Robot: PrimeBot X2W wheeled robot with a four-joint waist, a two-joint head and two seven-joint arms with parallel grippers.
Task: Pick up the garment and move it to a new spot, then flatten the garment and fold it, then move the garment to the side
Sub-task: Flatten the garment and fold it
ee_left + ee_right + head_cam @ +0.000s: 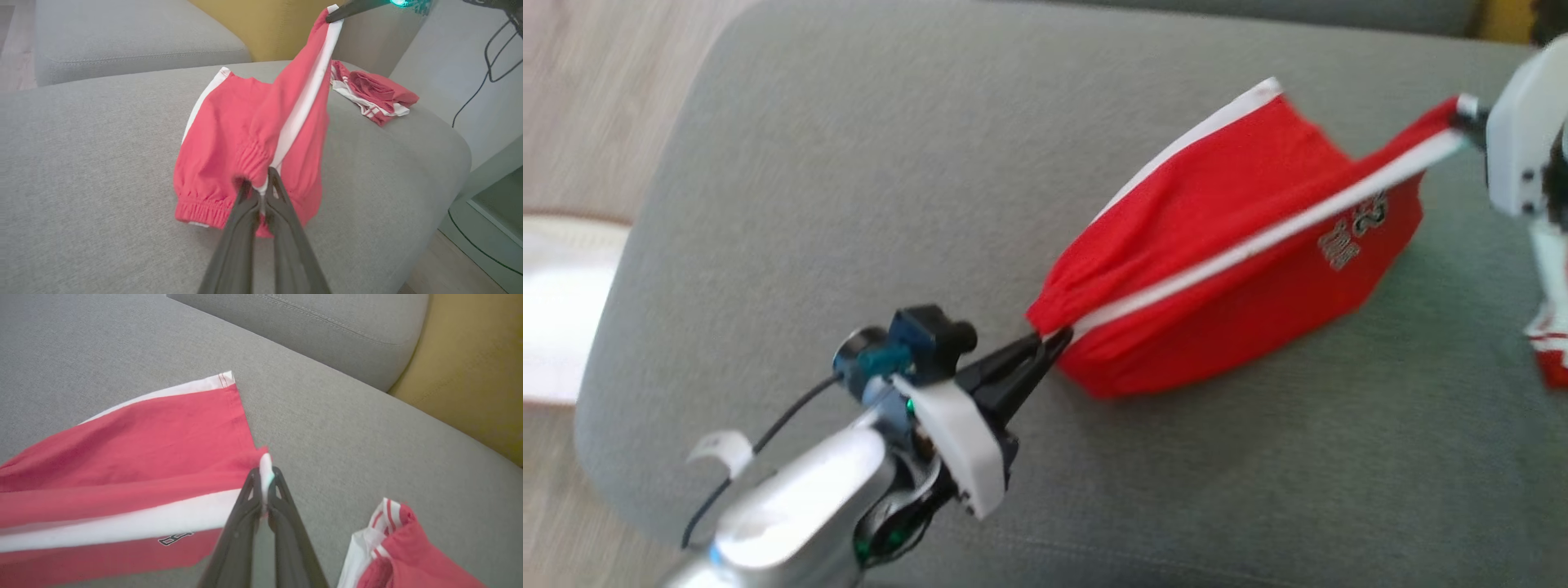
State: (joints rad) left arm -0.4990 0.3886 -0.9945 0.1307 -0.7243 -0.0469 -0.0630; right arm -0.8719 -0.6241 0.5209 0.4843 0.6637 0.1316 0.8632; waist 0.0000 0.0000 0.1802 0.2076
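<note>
The garment [1217, 269] is a pair of red shorts with white side stripes and a small printed logo, stretched over the grey cushion [849, 204]. My left gripper [1049, 341] is shut on its gathered elastic waistband [261, 179]. My right gripper [1462, 114] is shut on the hem corner at the white stripe [265, 473], holding it higher. The stripe edge is taut between the two grippers, and the rest of the shorts [122, 457] hangs down and touches the cushion. In the left wrist view the right gripper's [329, 17] fingers pinch the top corner.
A second red and white garment [374, 92] lies crumpled near the cushion's right end [392, 547]. A grey back cushion [135, 36] and a yellow surface [470, 371] stand behind. The floor [572, 122] drops off past the cushion's left edge.
</note>
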